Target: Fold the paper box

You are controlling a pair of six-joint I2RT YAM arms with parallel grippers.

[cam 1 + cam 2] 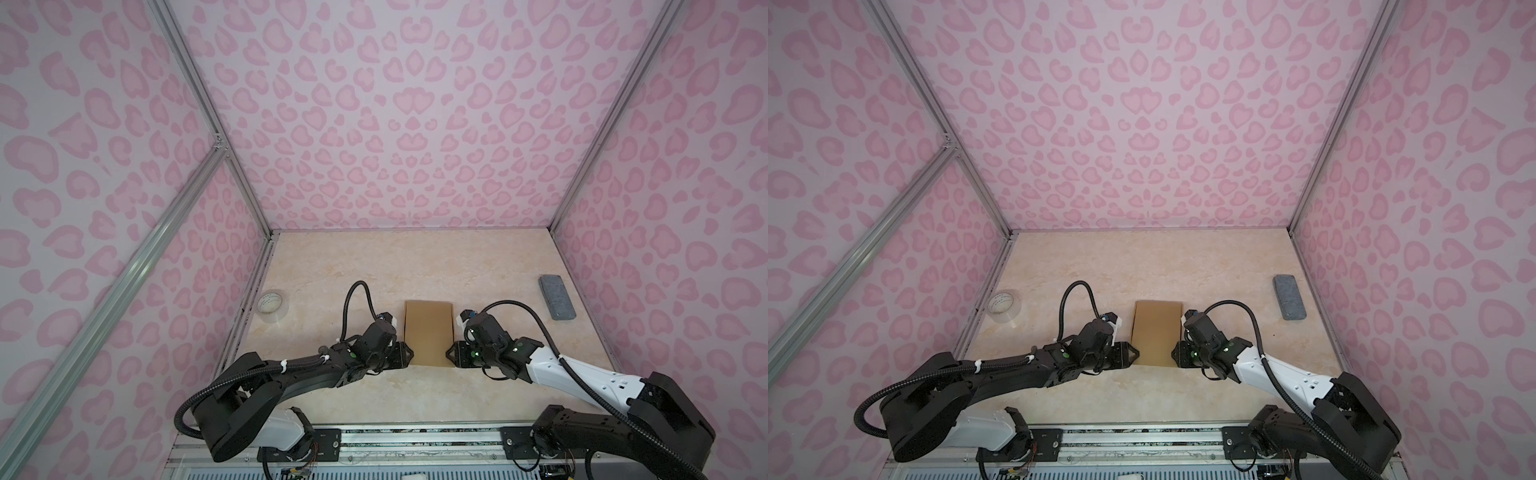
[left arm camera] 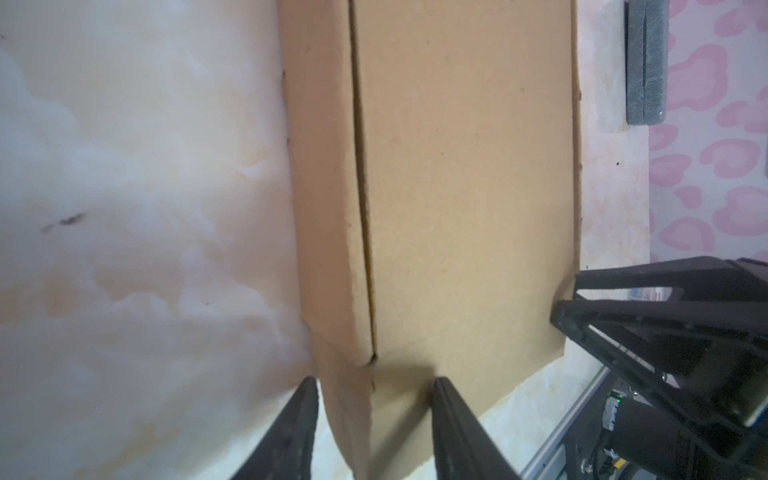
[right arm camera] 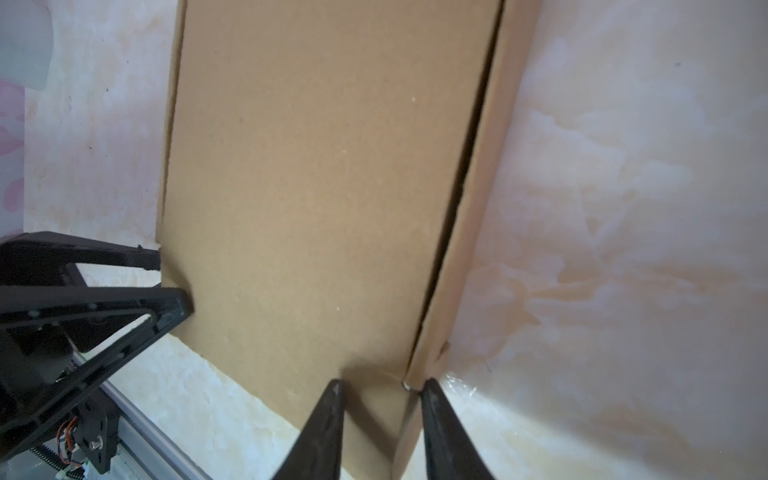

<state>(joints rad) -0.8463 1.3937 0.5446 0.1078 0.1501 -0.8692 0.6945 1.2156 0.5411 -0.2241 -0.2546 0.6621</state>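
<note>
**Item 1, the paper box** (image 1: 428, 332): we log it lying flat on the surface (image 1: 415, 266), lower centre in both top views, between the two arms, plain brown lid uppermost. Its two lower corners are covered there by the arms' black heads. Both wrist views cut its far end off at the upper frame edge. A dark slit runs between the lid and the side wall on each long side.

**Item 2, left pincer** (image 2: 374, 380): at the box's lower left corner as the top views show it. Its jaws are part-way apart, astride the side wall. The outer finger (image 2: 299, 424) is on the surface side and the inner finger (image 2: 457, 424) is over the lid, with a shadowed strip of lid between that finger and the wall. We cannot tell whether either tip presses the cardboard.

**Item 3, right pincer** (image 3: 380, 382): at the box's lower right corner, astride the wall in the same way, with a somewhat narrower gap. Its outer finger is just beside the wall's end. The top views hide the fingertips of both pincers.

**Item 4, grey block** (image 1: 557, 297): at the right of the surface, well apart from the box. The left wrist view cuts it off at the upper edge.

**Item 5, clear tape roll** (image 1: 272, 305): at the left edge of the surface. We see faint marks on its core, too small to read.
</note>
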